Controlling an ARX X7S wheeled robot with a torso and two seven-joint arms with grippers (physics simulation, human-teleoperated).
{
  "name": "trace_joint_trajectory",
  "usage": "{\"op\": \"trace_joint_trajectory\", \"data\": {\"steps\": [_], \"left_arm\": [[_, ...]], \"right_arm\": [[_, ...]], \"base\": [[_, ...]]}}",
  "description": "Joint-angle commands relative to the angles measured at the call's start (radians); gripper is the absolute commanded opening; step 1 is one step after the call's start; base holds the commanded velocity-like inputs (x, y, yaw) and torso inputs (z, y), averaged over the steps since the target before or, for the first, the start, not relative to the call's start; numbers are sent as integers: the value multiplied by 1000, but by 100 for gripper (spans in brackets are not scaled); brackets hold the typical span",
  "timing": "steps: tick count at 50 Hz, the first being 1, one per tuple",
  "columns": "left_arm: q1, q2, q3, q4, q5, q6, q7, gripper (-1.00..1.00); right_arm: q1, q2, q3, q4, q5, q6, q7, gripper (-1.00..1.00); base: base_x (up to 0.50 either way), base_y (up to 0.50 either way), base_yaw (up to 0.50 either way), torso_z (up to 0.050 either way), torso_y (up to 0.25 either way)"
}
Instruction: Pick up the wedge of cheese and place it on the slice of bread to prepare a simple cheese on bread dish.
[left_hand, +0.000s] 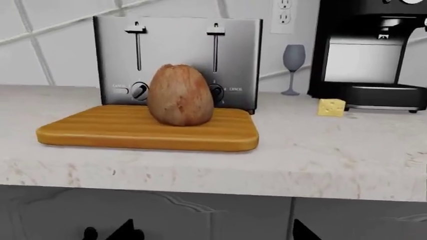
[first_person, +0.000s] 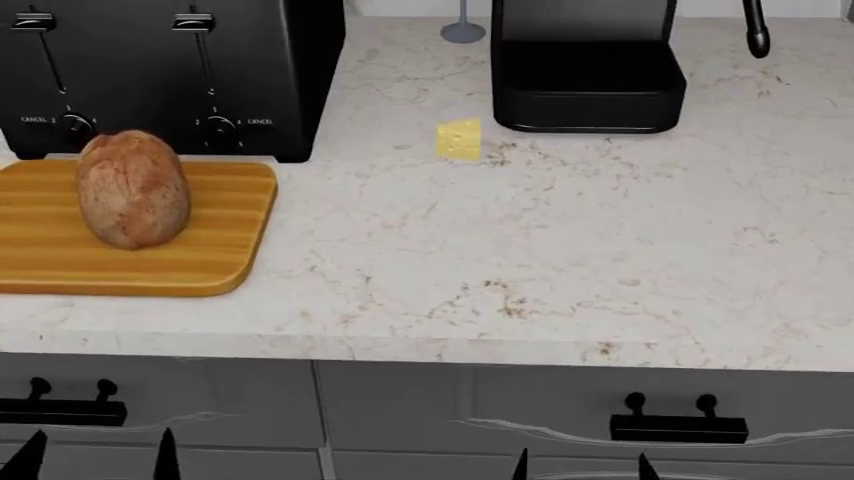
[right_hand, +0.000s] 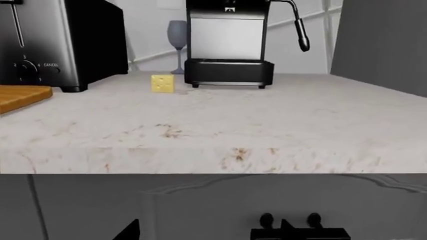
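While both grippers hang low before the cabinet fronts, right gripper (first_person: 581, 465) and left gripper (first_person: 94, 452) fingers apart, nothing grasped yet. Wedge of cheese (first_person: 459, 139) on counter (first_person: 561, 260) near coffee machine (first_person: 587, 70); slice of bread (first_person: 131, 188) on cutting board (first_person: 214, 250). Next, probably: right-arm reach forward to the cheese.

Both hands mostly cut off at frame bottoms; open/closed state unclear.

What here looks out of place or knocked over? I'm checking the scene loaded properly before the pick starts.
Nothing stands out. The slice of bread rests on the cutting board, the wedge of cheese sits alone on the counter by the coffee machine, and the toaster and glass stand upright.
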Motion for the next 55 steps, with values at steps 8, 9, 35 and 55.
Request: {"op": "trace_joint_trajectory", "data": {"steps": [8, 9, 35, 55], "left_arm": [[-14, -58, -21, 331, -32, -212, -76, 100], [-19, -61, -24, 344, -36, -222, -79, 100], [-181, -152, -123, 519, -113, -417, -121, 100], [-291, -214, -162, 621, -147, -563, -149, 100]], "right_arm": [[14, 69, 29, -284, 23, 221, 54, 100], [16, 73, 36, -292, 25, 223, 57, 100], [104, 157, 77, -502, 45, 450, 89, 100], [235, 217, 83, -613, 60, 632, 87, 100]], "base": [[0, 0, 0, 0, 0], [0, 0, 0, 0, 0], [0, 0, 0, 0, 0], [0, 0, 0, 0, 0]]}}
